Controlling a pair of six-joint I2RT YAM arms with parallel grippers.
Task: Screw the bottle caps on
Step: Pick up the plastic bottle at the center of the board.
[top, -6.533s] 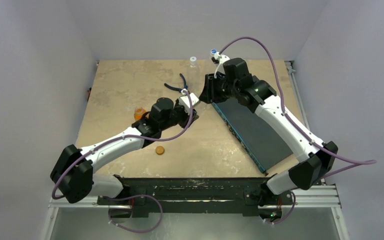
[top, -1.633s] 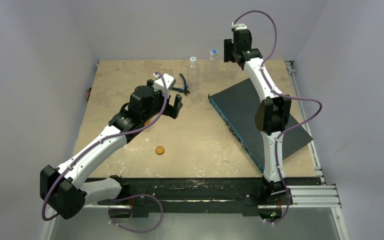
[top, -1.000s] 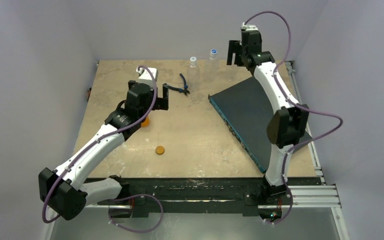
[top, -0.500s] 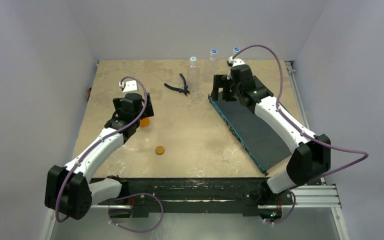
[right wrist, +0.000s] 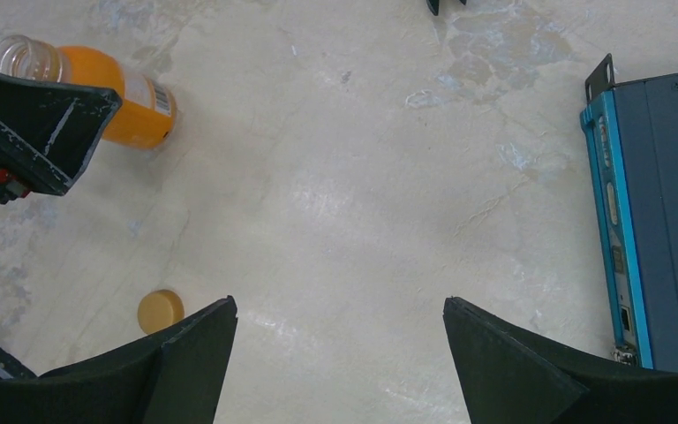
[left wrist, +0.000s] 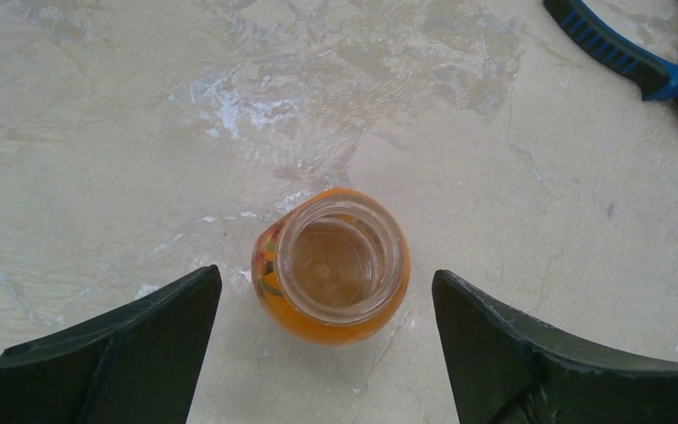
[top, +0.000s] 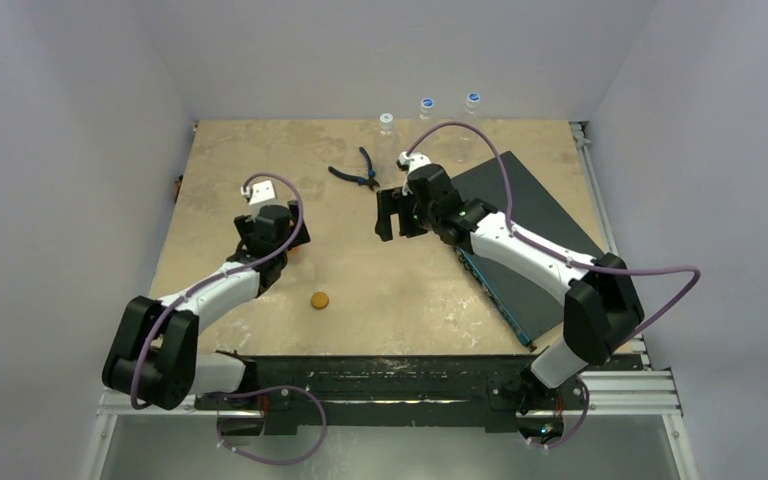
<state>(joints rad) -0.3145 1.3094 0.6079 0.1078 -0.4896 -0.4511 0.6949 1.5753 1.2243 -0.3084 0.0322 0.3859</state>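
left gripper [left wrist: 325,276]: jaws wide open, straddling uncapped orange bottle [left wrist: 318,329], no contact | right gripper [right wrist: 339,305]: jaws open, empty, above tabletop [right wrist: 362,194]

**Top external:** fixed, high above and behind the arm bases. Faces down and forward over the whole table [top: 220,160]. Farthest view, with the bases at the bottom edge and the back wall at the top.

**Left wrist:** faces straight down, very near the tabletop. The left gripper [left wrist: 327,276] fills the lower corners, the orange bottle [left wrist: 331,281] sits centred with its mouth upward, and the pliers [left wrist: 622,57] are at upper right.

**Right wrist:** faces down from higher up. The right gripper [right wrist: 339,305] fills the lower corners, and a wider stretch of tabletop shows.

**Shared:**
- Orange bottle: both wrist views.
- Pliers: top external and left wrist.
- Orange-brown cap [right wrist: 161,311] and blue-edged dark case [right wrist: 662,203]: top external and right wrist.
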